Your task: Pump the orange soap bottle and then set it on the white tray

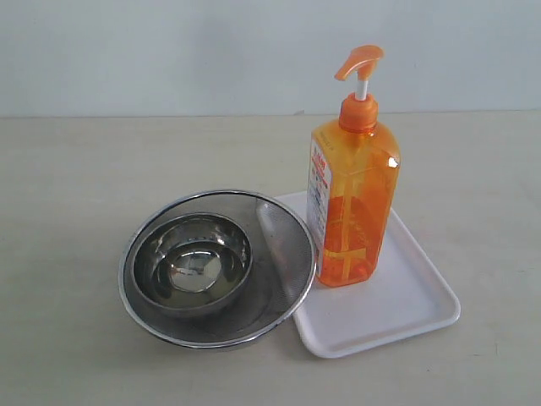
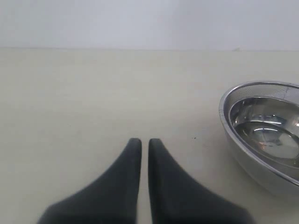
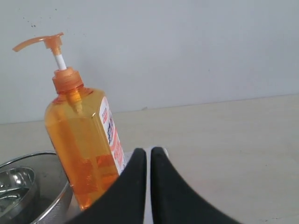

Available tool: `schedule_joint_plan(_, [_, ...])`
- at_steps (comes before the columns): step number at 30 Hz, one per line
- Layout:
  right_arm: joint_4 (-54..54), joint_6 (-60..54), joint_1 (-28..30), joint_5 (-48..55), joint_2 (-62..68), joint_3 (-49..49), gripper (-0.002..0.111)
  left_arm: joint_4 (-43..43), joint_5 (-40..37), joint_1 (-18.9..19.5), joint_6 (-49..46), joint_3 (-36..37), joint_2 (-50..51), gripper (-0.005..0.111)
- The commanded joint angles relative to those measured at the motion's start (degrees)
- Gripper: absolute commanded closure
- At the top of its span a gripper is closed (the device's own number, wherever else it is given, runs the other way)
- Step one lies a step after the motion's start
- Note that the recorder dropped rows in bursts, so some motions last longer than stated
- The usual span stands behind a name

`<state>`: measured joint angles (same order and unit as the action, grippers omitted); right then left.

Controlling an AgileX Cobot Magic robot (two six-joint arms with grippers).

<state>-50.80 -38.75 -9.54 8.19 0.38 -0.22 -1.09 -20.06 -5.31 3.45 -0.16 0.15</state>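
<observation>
Right gripper (image 3: 149, 150): jaws pressed together, nothing between them. It sits well above the table, aimed toward the orange soap bottle (image 3: 84, 144), near it but not touching.

Left gripper (image 2: 144, 141): also clenched and empty, low over the bare table (image 2: 70, 93), with the mesh strainer (image 2: 229, 121) off to one side.

Neither arm shows in the exterior view.

The bottle stands upright on the white tray (image 1: 406, 304), just beside the strainer, which holds a steel bowl (image 1: 194, 266).

Step, judged: placement looks done. The pump head is up with its white stem exposed, so I cannot tell whether it has been pressed.

If pumping remains, the next move calls for a straight downward press on the nozzle. The bottle is tall and narrow, so an off-centre push could tip it.
</observation>
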Motion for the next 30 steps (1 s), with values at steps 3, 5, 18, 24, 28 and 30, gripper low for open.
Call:
schedule_joint_plan(3, [2.73,3.32,0.36,-5.91,-0.38,0.22,0.108,0.14,0.51,0.17,-0.08,0.16,-0.15,0.102])
schedule_joint_plan(5, [16.67,13.60,0.36,-5.15,-0.38,0.22,0.108,0.14,0.51,0.17,-0.08,0.16,-0.15,0.102])
schedule_joint_plan(18, [62.20,52.13,0.36,12.17,-0.38,0.22,0.108,0.14,0.51,0.17,-0.08,0.16,-0.15,0.102])
schedule_joint_plan(24, [61.91,52.13,0.36,12.81,-0.38,0.22,0.108,0.14,0.51,0.17,-0.08,0.16,-0.15,0.102])
schedule_joint_plan(28, [61.91,52.13,0.36,12.81,-0.38,0.22,0.108,0.14,0.51,0.17,-0.08,0.16,-0.15,0.102])
schedule_joint_plan(30, [61.91,52.13,0.36,12.81,-0.38,0.22,0.108,0.14,0.51,0.17,-0.08,0.16,-0.15,0.102])
